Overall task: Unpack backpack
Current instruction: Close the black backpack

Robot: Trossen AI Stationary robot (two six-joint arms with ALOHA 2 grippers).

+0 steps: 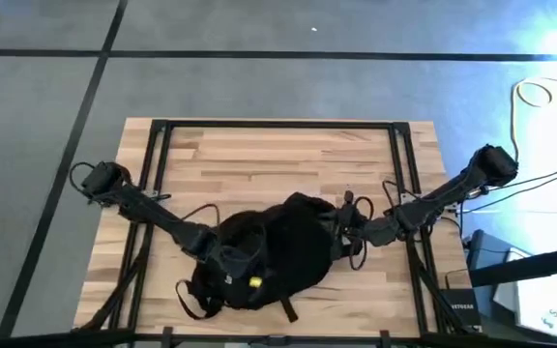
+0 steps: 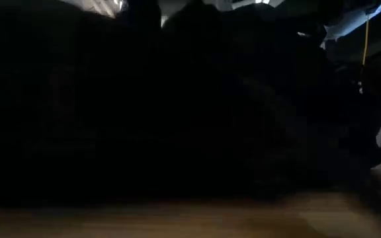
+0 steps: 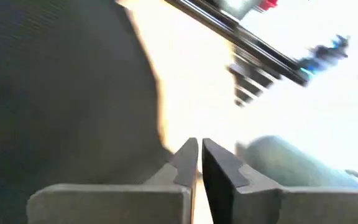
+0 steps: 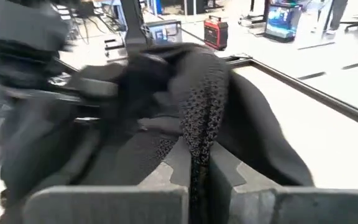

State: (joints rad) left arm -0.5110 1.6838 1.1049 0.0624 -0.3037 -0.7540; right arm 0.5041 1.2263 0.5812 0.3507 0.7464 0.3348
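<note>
Wooden bench (image 1: 259,155) carries the backpack (image 1: 278,251). Right gripper (image 4: 199,163) pinches its mesh fabric; left gripper (image 3: 199,163) is clenched, empty. Lift the mesh steadily while the left seeks the opening.

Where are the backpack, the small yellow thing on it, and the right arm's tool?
backpack (image 1: 293,246): high view, middle of its black body.
yellow thing (image 1: 255,282): high view, its visible top, on the backpack's near-left part.
right tool (image 4: 199,163): right wrist view, between its fingertips, shut on the backpack's mesh.

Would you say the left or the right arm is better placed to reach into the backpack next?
Probably left: the right gripper is shut on the backpack mesh, holding it, while the left gripper sits empty, nearly closed, at its other side.
</note>
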